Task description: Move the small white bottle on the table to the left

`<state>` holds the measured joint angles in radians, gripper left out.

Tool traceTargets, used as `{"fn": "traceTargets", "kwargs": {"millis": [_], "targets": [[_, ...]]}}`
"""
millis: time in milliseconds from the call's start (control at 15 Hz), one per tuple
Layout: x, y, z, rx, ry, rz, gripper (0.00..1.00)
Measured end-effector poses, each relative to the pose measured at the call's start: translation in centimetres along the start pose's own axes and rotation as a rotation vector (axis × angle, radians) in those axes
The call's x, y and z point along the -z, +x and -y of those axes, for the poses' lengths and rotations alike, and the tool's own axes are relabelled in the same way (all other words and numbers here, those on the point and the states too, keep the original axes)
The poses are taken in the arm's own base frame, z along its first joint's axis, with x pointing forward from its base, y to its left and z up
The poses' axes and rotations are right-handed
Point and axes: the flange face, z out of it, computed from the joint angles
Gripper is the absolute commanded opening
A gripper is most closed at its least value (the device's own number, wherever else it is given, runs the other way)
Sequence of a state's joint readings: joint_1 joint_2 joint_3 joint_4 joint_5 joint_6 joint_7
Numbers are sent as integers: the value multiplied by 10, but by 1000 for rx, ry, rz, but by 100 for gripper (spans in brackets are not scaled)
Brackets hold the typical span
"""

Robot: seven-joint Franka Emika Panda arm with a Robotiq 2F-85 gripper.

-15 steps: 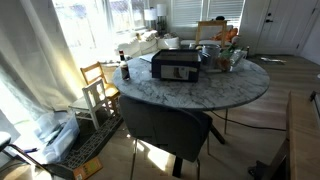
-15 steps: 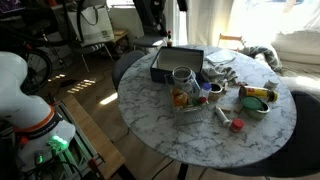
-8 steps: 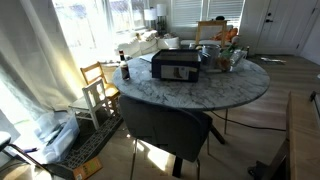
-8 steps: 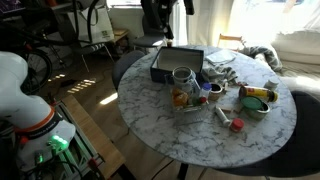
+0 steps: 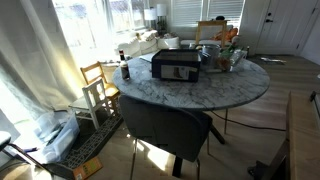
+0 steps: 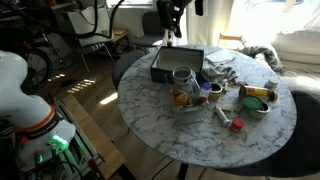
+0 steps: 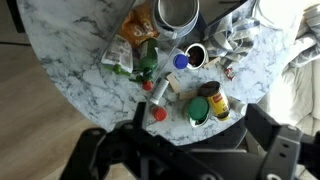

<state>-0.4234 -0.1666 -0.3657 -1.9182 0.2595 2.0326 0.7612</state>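
The round marble table (image 6: 150, 118) shows in both exterior views (image 5: 225, 95) and from above in the wrist view (image 7: 70, 60). A small white bottle (image 6: 222, 113) lies on its side in the clutter near the table's middle. In the wrist view the bottle (image 7: 161, 91) lies beside a red cap (image 7: 159, 113). My gripper (image 6: 172, 18) hangs high above the table. In the wrist view its jaws (image 7: 180, 145) are spread wide, open and empty, well above the bottle.
A glass jar (image 6: 182, 80), a green-lidded container (image 7: 199, 112), a yellow-labelled jar (image 7: 216, 102) and a bowl (image 6: 257, 100) crowd round the bottle. A dark bottle (image 5: 125, 70) stands at the table's edge. A wooden chair (image 5: 98, 85) and a dark chair (image 5: 165, 125) stand beside the table.
In an exterior view the arm has swung sideways above the table, towards the window. The things on the table have not moved.
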Motion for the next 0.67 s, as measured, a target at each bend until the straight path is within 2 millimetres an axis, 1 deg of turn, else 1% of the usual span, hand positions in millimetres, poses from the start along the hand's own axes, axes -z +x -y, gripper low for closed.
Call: {"fn": "traceTargets", "kwargs": {"millis": [133, 333, 467, 667], "targets": [[-20, 12, 17, -74, 15, 37, 100], [-54, 44, 35, -224, 19, 56, 100], [-76, 70, 38, -325, 13, 53, 100], [-113, 108, 34, -449, -30, 22, 100]]}}
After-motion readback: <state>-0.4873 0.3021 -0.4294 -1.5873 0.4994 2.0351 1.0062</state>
